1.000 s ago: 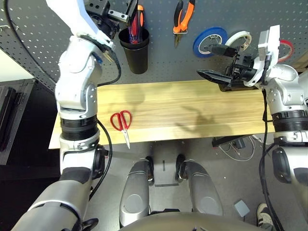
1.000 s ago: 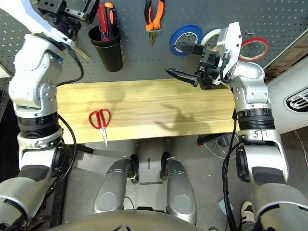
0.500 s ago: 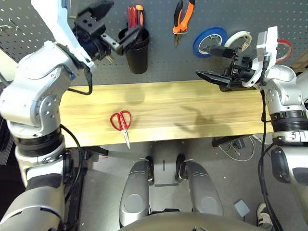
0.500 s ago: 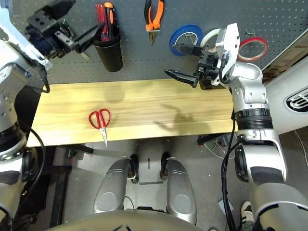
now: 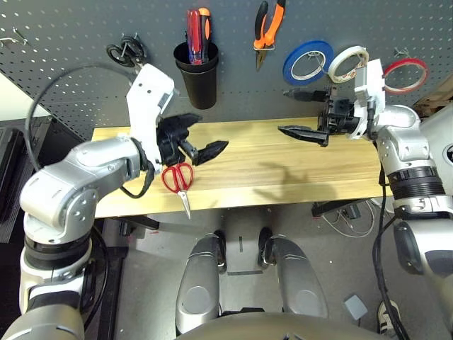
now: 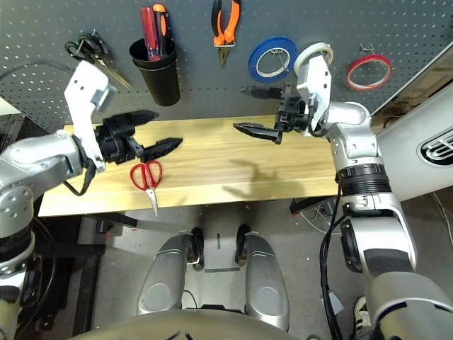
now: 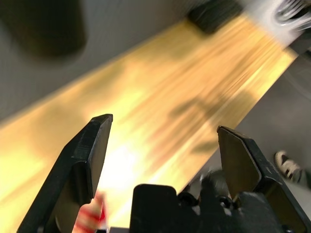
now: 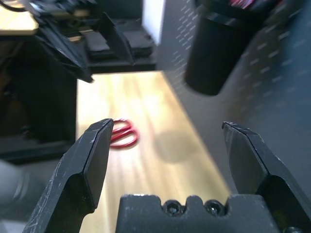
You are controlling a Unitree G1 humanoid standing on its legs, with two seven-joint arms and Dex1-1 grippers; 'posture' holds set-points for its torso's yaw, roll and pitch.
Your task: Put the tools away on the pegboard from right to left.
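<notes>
The red-handled scissors [image 5: 178,178] lie flat on the wooden table [image 5: 283,163] near its front left, blades toward the front edge. My left gripper [image 5: 204,136] hovers open high above the table, empty. Over the table's right half my right gripper [image 5: 296,112] stands open and empty, pointing left. On the pegboard [image 5: 64,64] a black cup [image 5: 197,79] holds the red-handled screwdriver [image 5: 192,32]. The orange-and-black pliers [image 5: 267,27] hang to its right, and the red tape ring [image 5: 405,74] hangs at the far right. The right wrist view shows the scissors [image 8: 121,133] blurred.
A blue tape roll [image 5: 308,61] and a white tape roll [image 5: 347,62] hang between the pliers and the red ring. Black-handled scissors [image 5: 126,51] hang left of the cup. An orange-handled tool [image 5: 204,25] shares the cup. The table's middle is bare wood.
My left arm has swung down from the pegboard beside the cup but is still high above the table. My right gripper has drifted left and slightly lower. Both stayed open.
</notes>
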